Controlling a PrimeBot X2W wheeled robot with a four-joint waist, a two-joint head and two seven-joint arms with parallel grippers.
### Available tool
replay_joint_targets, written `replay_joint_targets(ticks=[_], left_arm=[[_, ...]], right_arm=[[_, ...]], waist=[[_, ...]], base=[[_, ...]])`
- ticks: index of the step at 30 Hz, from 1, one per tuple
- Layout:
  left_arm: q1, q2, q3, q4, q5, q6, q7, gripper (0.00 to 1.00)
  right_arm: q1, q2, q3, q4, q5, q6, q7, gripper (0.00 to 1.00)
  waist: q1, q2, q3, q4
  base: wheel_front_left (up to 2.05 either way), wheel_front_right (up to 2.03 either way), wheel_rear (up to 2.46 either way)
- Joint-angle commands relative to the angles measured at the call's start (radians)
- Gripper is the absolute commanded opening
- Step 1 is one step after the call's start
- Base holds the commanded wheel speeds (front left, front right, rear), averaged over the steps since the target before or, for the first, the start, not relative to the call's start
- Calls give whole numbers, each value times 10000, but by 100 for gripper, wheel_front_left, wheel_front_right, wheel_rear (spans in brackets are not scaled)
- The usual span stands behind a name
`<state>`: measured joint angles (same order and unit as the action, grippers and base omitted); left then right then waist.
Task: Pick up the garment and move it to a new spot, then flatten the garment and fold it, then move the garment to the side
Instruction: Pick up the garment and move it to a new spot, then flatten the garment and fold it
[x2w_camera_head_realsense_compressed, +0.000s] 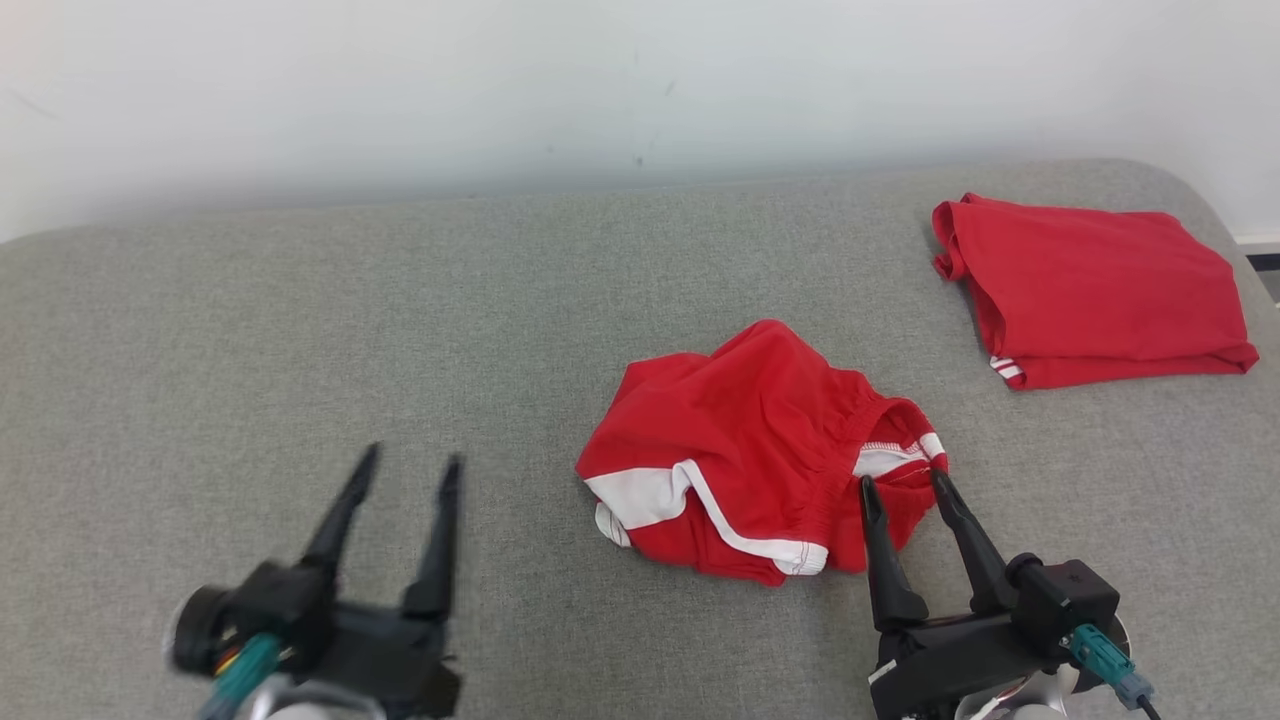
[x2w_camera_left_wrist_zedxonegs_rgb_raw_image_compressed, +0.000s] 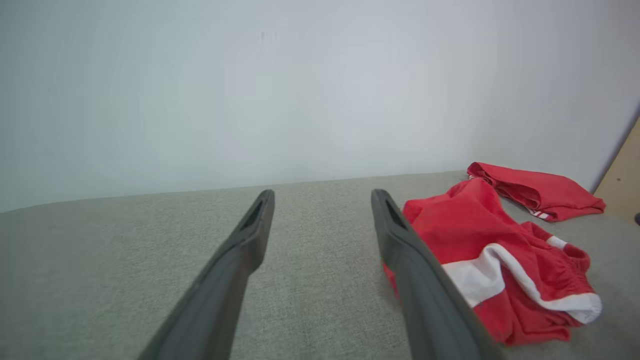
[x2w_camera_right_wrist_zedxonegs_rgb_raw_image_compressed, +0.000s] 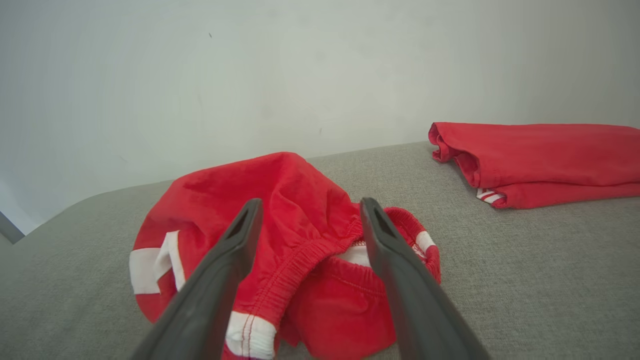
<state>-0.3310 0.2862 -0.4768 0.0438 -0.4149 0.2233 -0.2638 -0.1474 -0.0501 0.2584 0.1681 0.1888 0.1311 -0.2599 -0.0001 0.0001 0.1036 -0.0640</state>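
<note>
Fingers (x2w_camera_head_realsense_compressed: 885, 560), right gripper (x2w_camera_head_realsense_compressed: 904, 482): you are holding them wide apart and empty. The tips are pointing at the near right edge of the garment (x2w_camera_head_realsense_compressed: 740, 430) and, in the right wrist view, straddling its elastic waistband (x2w_camera_right_wrist_zedxonegs_rgb_raw_image_compressed: 305, 255). Whether they are touching cloth cannot be told.

Fingers, left gripper (x2w_camera_head_realsense_compressed: 413, 456): you are holding these spread too, gripping nothing. They are hovering over bare tabletop (x2w_camera_head_realsense_compressed: 200, 330), well to the left of the garment.

Garment: red shorts with white side trim (x2w_camera_head_realsense_compressed: 640, 495), lying crumpled in a loose heap near the middle of the grey cloth-covered tabletop. The waist opening is facing the right gripper.

Handling, by judgement: you are likely dealing with light, soft, limp cloth that will sag and drag rather than lift as one piece. It is not fragile, and the fabric surface is probably gripping it a little. The gathered waistband is looking like the thickest, firmest hold. A pinch there should be carrying the whole piece, whereas a pinch on a loose leg risks taking a single layer.

Folded red garment (x2w_camera_head_realsense_compressed: 1100, 290): lying flat at the far right corner, well apart from the shorts.

Wall (x2w_camera_head_realsense_compressed: 600, 90): pale, running behind the tabletop.
</note>
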Motion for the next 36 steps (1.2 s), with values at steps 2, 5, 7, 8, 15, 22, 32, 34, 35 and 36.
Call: replay_joint_targets(ticks=[2,5,7,8,15,22,32,34,35,36], left_arm=[[477,97,449,-202,212,83,-25,100],[989,62,1167,-479,408,154,-26,100],[1334,-18,1660,-647,537,187,-27,100],[1487,-77,1936,-727,596,230,-27,100],[2371,-466,3362,-918,1061,76,-28,100],[2571,-953,3911,-990,1463,-360,-29,100],[2489,-1557,4243,-699,1937,-991,-29,100],[2492,-1627,4355,-673,1986,-1067,-29,100],[2511,-1664,4417,-656,1987,-1121,-29,100],[2526,-1710,4466,-641,2014,-1161,-29,100]], right_arm=[[117,-3,17,110,-26,-8,-50,100],[108,-4,76,348,5,-8,-50,100],[45,-10,84,430,46,-8,-50,100],[39,-26,99,502,88,-8,-48,100],[46,-203,478,1099,457,-8,-20,100],[-231,-407,831,1691,935,-8,203,100],[-644,-633,1644,2433,1538,-8,649,63],[-782,-660,1685,2481,1644,-8,521,0],[-794,-683,1702,2534,1668,-8,469,0],[-828,-719,1718,2554,1693,-8,453,0]], waist=[[1,-1,-16,15],[1,-1,-41,43],[1,-1,-50,61],[1,-1,-56,71],[1,-1,-78,139],[1,-1,-58,303],[1,-1,-11,731],[1,-1,-4,796],[1,-1,-3,815],[1,-1,0,829]], base=[[0,0,0],[0,0,0],[0,0,0],[0,0,0],[0,0,0],[0,0,0],[0,0,0],[0,0,0],[0,0,0],[0,0,0]])
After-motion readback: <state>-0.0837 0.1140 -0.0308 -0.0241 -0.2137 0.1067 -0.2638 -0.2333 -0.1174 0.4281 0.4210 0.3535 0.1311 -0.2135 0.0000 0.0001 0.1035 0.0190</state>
